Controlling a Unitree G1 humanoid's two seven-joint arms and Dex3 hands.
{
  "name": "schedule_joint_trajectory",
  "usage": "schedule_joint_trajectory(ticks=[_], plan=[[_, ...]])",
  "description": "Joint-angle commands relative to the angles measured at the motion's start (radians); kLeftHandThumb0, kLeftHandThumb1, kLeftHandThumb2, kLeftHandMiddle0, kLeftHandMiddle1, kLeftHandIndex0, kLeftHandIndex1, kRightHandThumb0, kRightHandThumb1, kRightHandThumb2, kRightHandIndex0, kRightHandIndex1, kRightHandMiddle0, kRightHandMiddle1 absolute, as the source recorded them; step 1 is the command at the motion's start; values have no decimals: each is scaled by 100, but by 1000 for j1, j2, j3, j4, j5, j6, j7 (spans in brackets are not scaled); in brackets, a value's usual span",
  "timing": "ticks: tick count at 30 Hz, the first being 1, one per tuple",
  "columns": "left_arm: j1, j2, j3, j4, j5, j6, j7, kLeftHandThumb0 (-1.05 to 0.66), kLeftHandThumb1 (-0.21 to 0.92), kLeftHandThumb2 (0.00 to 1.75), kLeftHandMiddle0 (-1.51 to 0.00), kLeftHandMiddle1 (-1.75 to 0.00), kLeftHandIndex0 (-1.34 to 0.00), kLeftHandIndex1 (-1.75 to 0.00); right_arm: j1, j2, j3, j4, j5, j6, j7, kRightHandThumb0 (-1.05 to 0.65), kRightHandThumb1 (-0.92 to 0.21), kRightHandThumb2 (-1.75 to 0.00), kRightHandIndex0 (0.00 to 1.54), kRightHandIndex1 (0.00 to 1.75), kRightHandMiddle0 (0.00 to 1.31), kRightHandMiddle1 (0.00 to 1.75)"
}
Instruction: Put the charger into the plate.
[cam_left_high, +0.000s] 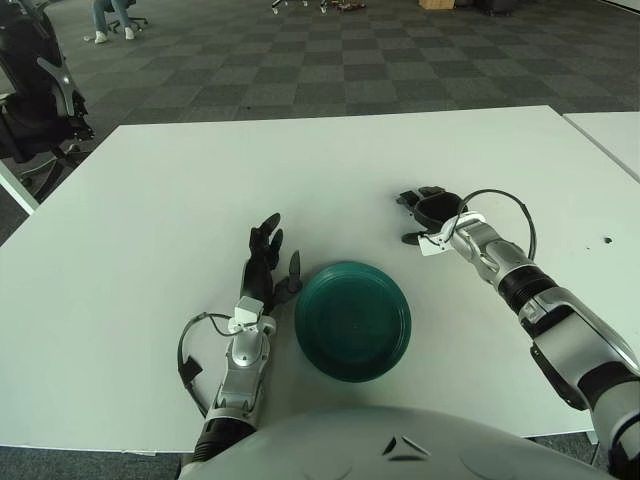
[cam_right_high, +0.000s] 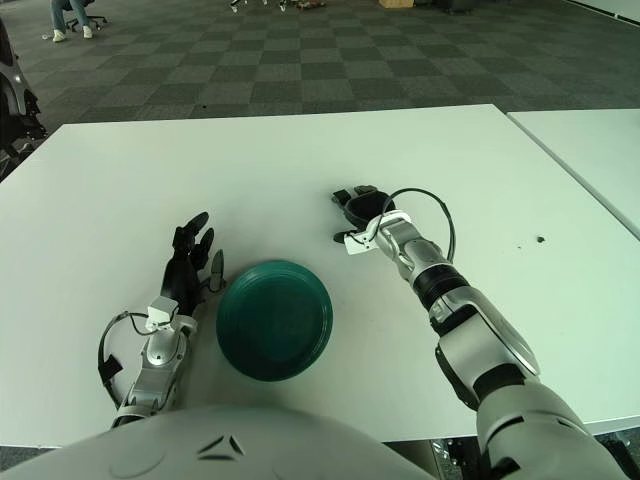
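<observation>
A dark green round plate lies on the white table close to my body. My left hand is beside the plate's left rim, fingers spread and holding nothing. My right hand is over the table beyond the plate, up and to its right, about a hand's width from the rim. A dark shape shows at that hand, and I cannot tell it apart from the hand itself. No charger shows separately anywhere on the table.
A second white table stands at the right with a narrow gap between. A black office chair is at the far left, off the table's corner. A black cable loops at my right wrist.
</observation>
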Motion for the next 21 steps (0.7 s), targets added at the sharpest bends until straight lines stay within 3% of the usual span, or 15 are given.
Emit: schedule_joint_trajectory(ticks=[1, 4, 8, 9, 11, 12, 14, 16, 21], plan=[[91, -8, -7, 182, 2, 50, -5, -70, 92, 87, -42, -3, -2, -83, 63, 28, 67, 258, -25, -27, -63, -71, -92, -73, 47, 3, 0, 73], [93, -3, -5, 183, -3, 49, -11, -70, 92, 87, -42, -3, -2, -84, 59, 25, 54, 281, -7, -33, -128, -71, -92, -74, 54, 7, 0, 81], [99, 5, -2, 181, -9, 45, -21, -70, 92, 87, -43, -3, -2, -84, 53, 4, 22, 319, 34, -47, -177, -74, -92, -75, 43, 63, 2, 99], [100, 7, -1, 181, -10, 44, -23, -70, 92, 87, -43, -3, -2, -84, 51, -4, 19, 337, 38, -43, -192, -74, -92, -75, 42, 68, 3, 100], [101, 10, 0, 180, -12, 45, -25, -70, 92, 87, -43, -3, -3, -84, 53, -13, 21, 366, 41, -30, -230, -73, -92, -75, 39, 105, 7, 116], [102, 11, -1, 180, -12, 45, -26, -70, 92, 87, -44, -3, -3, -85, 55, -16, 23, 378, 40, -24, -249, -71, -92, -74, 38, 129, 10, 132], [103, 14, -1, 178, -12, 48, -26, -70, 92, 87, -44, -3, -4, -85, 63, -20, 34, 396, 32, -7, -292, -69, -92, -73, 40, 151, 15, 148], [103, 17, -1, 176, -12, 54, -26, -70, 92, 87, -44, -3, -4, -85, 72, -19, 48, 408, 21, 6, -331, -64, -92, -72, 48, 165, 23, 163], [106, 23, -2, 170, -10, 57, -26, -70, 92, 86, -46, -4, -5, -86, 118, 1, 81, 433, 4, 34, -404, -43, -81, -71, 65, 173, 28, 173]])
